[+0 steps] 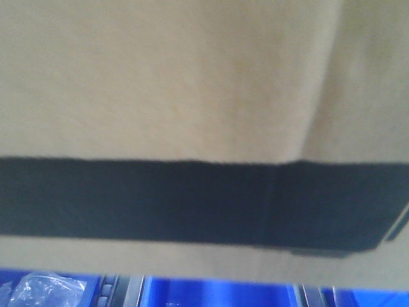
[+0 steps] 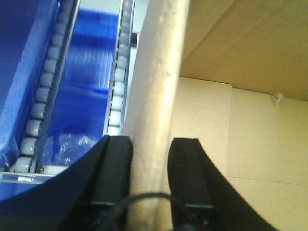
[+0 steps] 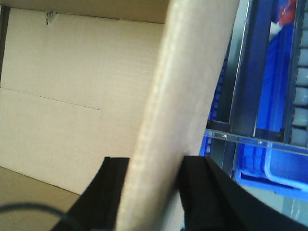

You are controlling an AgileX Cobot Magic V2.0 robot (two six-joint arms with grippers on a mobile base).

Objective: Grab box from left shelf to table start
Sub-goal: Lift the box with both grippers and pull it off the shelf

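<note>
The brown cardboard box [image 1: 192, 83] fills the front view, very close, with its black printed band [image 1: 192, 198] across the lower part. In the left wrist view my left gripper [image 2: 150, 147] is shut on the box's upright wall [image 2: 156, 96], one finger on each side; the box's open inside [image 2: 240, 134] lies to the right. In the right wrist view my right gripper [image 3: 154, 166] is shut on the opposite wall [image 3: 187, 86], with the inside [image 3: 72, 96] to the left. The shelf's silver rail [image 3: 250, 139] shows beside the box. The table is out of view.
Blue plastic bins sit below and behind the box [image 1: 217, 293], also in the left wrist view [image 2: 82, 86] and the right wrist view [image 3: 274, 168]. Roller tracks [image 2: 45, 96] run along the shelf. A clear plastic bag [image 1: 48, 288] lies in the lower-left bin.
</note>
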